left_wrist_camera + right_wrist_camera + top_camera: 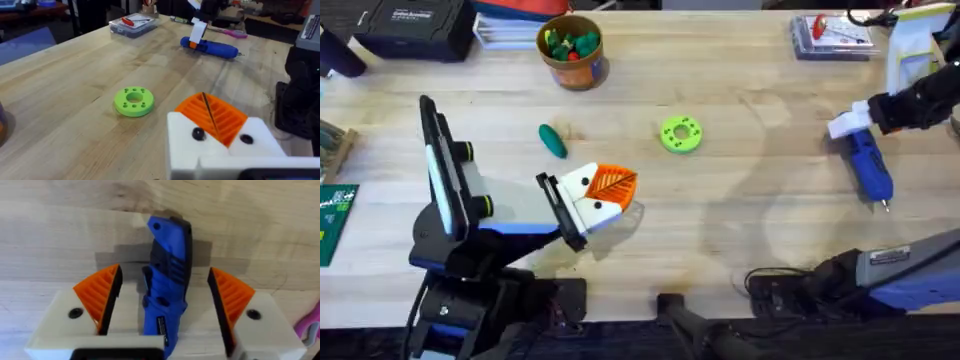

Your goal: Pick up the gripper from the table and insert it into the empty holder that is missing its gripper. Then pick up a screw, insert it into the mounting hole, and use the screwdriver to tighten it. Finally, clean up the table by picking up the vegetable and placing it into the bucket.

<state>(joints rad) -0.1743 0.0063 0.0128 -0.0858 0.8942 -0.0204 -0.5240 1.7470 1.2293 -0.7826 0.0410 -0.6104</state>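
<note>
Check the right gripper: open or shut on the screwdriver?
Open. In the right wrist view, the right gripper straddles the screwdriver, which lies on the table; gaps show between both orange pads and the blue body.

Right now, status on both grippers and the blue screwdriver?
Right gripper open, straddling the blue pen-shaped electric screwdriver, which lies flat on the wooden table. Left gripper shut, empty. Lime-green round disc sits apart.

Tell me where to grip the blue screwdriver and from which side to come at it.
Grip the screwdriver across its thick blue body, coming straight down from above. It lies flat on the table with its thin bit free at one end. The right gripper already hangs open astride the body, one orange pad on each side.
</note>
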